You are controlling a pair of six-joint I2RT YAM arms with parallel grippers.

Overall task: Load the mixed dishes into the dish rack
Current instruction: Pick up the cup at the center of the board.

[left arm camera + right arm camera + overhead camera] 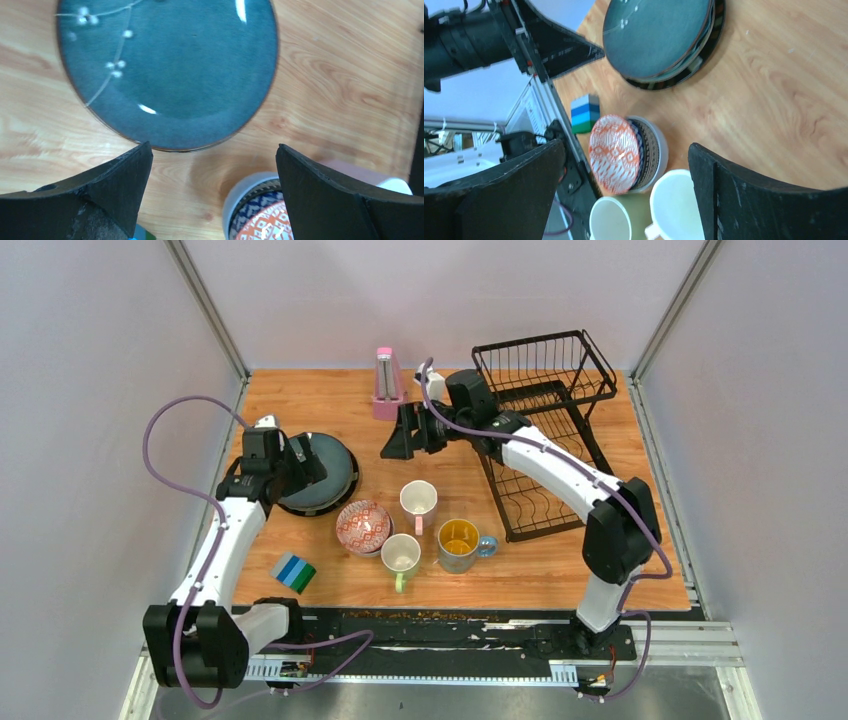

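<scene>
Altogether three mugs (418, 502), one bowl stack (364, 527), one plate stack (335, 476), one rack (532, 502)

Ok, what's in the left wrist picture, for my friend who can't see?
A round blue-grey glazed plate with white flecks fills the top, beyond the open black left hand. A red-patterned bowl peeks in below, against the wooden table.

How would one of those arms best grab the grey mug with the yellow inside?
Probably by the wall at the rim, from above. The grey ceramic mug with the yellow inside stands upright and open, so one jaw can slip inside. Keep clear of its handle, which sticks out to the right.
</scene>
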